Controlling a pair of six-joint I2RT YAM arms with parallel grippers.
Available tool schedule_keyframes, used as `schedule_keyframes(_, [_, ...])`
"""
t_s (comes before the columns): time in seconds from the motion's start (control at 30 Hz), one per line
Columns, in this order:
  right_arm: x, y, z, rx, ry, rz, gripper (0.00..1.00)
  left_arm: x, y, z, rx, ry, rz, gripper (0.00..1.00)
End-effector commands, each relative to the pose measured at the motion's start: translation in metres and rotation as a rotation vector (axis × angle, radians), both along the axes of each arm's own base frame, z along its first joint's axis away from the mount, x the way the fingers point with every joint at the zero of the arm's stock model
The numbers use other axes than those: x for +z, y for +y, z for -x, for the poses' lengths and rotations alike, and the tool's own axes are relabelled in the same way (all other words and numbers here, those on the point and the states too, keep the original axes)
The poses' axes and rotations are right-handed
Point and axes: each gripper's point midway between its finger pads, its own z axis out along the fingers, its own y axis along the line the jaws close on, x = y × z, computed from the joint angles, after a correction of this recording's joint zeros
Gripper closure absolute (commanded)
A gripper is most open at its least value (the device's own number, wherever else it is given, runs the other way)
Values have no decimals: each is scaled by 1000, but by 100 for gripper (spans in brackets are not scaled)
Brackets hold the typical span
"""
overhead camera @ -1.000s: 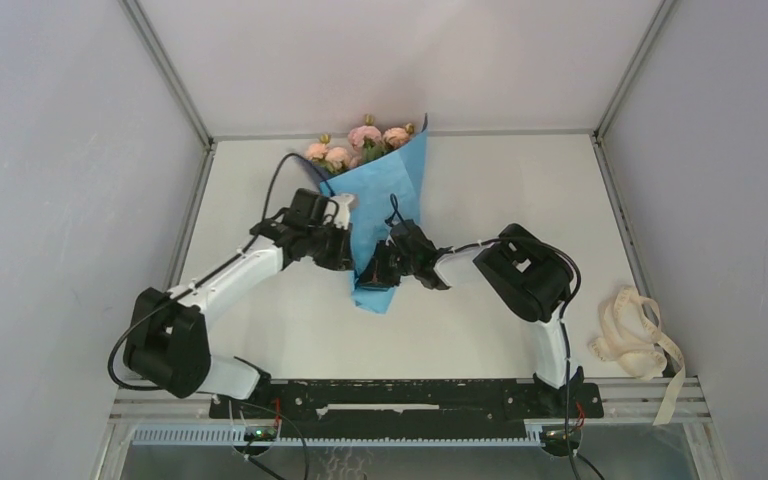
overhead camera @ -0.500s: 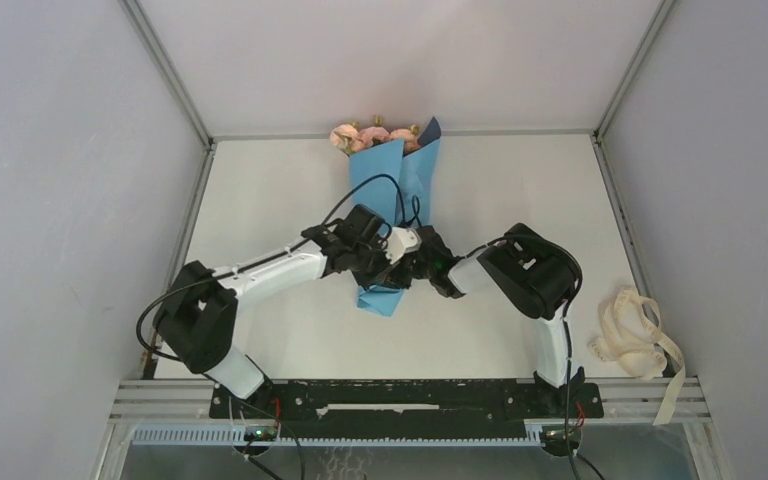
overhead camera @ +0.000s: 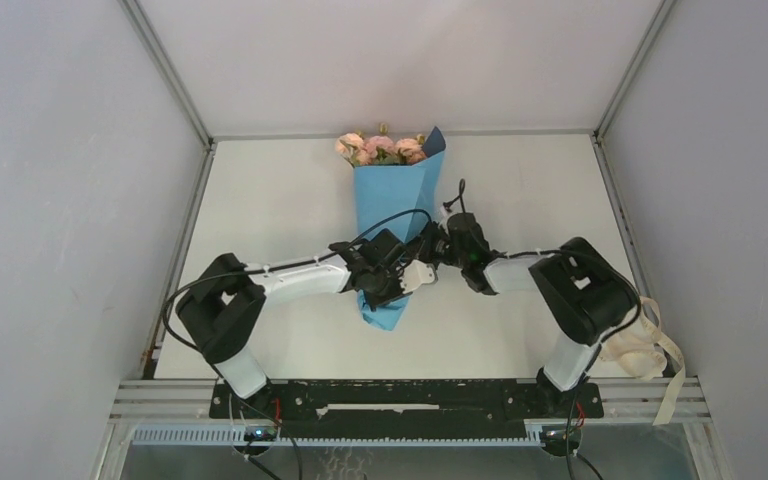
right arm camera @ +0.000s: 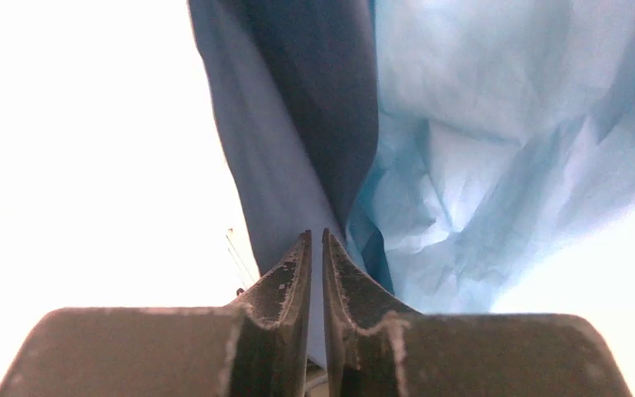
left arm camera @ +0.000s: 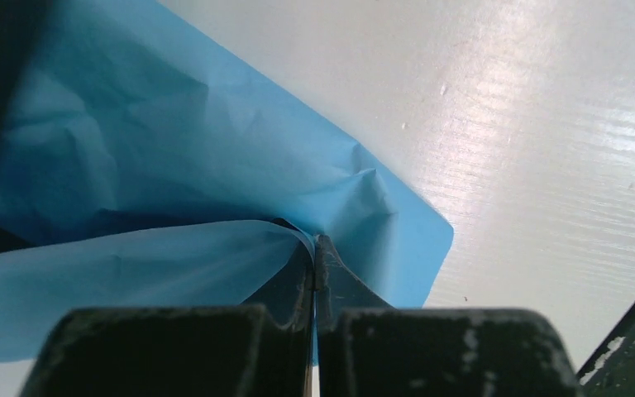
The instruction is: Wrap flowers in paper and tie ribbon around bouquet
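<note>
Centrally on the table [overhead camera: 280, 190] lies the bouquet [overhead camera: 392, 200], flowers [overhead camera: 380, 147] at the far edge, pointed end near. The left gripper [left arm camera: 315, 244] is closed on a fold of paper [left arm camera: 174, 165] by that pointed end. The right gripper [right arm camera: 315, 240], at the cone's right edge, has jaws barely parted around the paper's edge. The ribbon [overhead camera: 640, 340] lies heaped well apart, near right.

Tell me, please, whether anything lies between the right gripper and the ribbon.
No loose object does. The ribbon lies at the table's right edge, and only the right arm's own elbow overhangs part of it.
</note>
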Motion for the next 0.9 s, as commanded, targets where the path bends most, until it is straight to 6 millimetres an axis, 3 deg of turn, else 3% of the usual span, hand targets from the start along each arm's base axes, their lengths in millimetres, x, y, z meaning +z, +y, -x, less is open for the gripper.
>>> schedule_keyframes(0.0, [17,-29,-4,-24,-67,58,80,-13,5,11,-85,3,-106,100])
schedule_keyframes(0.07, [25,-47,-4,-28,-106,101,72,-15,6,11,-91,1,-120,100])
schedule_keyframes(0.17, [47,-64,-7,0,-209,147,51,-17,6,12,-96,8,-130,100])
schedule_keyframes(0.3, [66,-75,-17,18,-265,133,38,-18,4,13,-100,14,-130,100])
schedule_keyframes(0.4, [76,-64,-31,51,-279,110,34,-18,3,12,-101,14,-133,100])
schedule_keyframes(0.67, [47,-44,-71,65,-205,150,35,-19,4,12,-105,10,-141,100])
schedule_keyframes(0.73, [43,-39,-75,86,-197,140,37,-19,4,13,-105,13,-143,100])
schedule_keyframes(0.77, [43,-36,-76,99,-200,125,44,-19,4,13,-107,15,-143,100])
schedule_keyframes(0.8, [44,-33,-75,117,-199,104,56,-19,5,14,-107,15,-144,100])
schedule_keyframes(0.87, [44,-29,-72,145,-195,78,91,-17,6,15,-105,21,-147,100])
